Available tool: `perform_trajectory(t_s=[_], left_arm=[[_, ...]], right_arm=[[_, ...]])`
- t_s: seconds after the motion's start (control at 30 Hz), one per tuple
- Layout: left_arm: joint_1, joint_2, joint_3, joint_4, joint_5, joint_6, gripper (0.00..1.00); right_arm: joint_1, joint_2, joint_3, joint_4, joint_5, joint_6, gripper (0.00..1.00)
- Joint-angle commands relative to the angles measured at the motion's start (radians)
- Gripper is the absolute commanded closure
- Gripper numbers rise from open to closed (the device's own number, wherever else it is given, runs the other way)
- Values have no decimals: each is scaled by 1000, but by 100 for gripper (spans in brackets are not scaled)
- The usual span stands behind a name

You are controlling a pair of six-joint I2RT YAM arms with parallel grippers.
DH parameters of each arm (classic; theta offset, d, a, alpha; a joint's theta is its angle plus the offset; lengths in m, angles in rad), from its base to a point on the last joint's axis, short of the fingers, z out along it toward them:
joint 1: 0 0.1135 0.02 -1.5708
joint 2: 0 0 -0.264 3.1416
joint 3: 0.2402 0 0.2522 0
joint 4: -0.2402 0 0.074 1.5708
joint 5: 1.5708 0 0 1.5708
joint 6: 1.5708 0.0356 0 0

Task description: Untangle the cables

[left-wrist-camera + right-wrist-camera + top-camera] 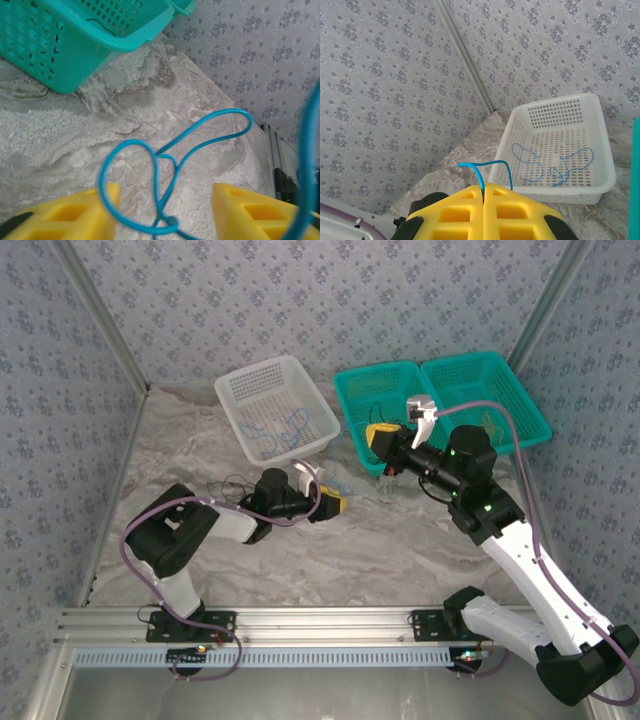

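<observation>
Jaws of the right gripper [484, 189] are pressed flat together with no gap, and they pinch a blue cable [479, 171] that arches up out of the seam between the yellow fingers [520, 212]. Seen from above, this gripper hangs just to the right of the white basket [232, 418], over the near end of the teal basket [345, 400] that stands right beside it. A second teal basket [470, 380] sits farther to the right of the white one, touching the first.

The left gripper [165, 197] is low over the marbled surface [400, 540], just in front of the white basket's near right corner. Its jaws stand apart, moderately wide, and grip nothing. A looped blue cable [172, 150] lies in the gap between them: one loop crosses the inner edge of one yellow finger, and a knot sits low in the middle. Whether the loop presses on that finger I cannot tell. A blurred blue strand runs up the right edge of this wrist view.

Inside the white basket, more blue cables [555, 170] lie loose on the mesh floor, curled but flat. A thin black cable [232, 483] rests on the surface just in front of the white basket's near left corner.
</observation>
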State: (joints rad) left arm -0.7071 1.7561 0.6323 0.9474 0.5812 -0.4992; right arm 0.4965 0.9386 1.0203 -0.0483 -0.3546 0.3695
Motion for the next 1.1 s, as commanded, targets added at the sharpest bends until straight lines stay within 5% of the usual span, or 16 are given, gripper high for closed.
perform_trajectory(t_s=[0.0,0.23,0.4,0.57,0.7,1.07], left_arm=[[-4,3,5,47,9,16,64],[-5,-1,-13,39,16,22,84],[-3,-35,-63,-6,-19,46,88],[11,-83,-101,-72,-47,58,92],[35,-112,-115,-104,-83,55,100],[268,-453,-233,-311,-509,-145,100]], right_arm=[[8,-14,40,15,12,-2,100],[7,-36,40,-1,72,-19,100],[-7,-103,57,-97,335,-72,100],[-113,-194,71,-217,568,-51,100],[-240,-261,64,-268,615,-15,100],[-482,-370,35,-365,819,-63,100]])
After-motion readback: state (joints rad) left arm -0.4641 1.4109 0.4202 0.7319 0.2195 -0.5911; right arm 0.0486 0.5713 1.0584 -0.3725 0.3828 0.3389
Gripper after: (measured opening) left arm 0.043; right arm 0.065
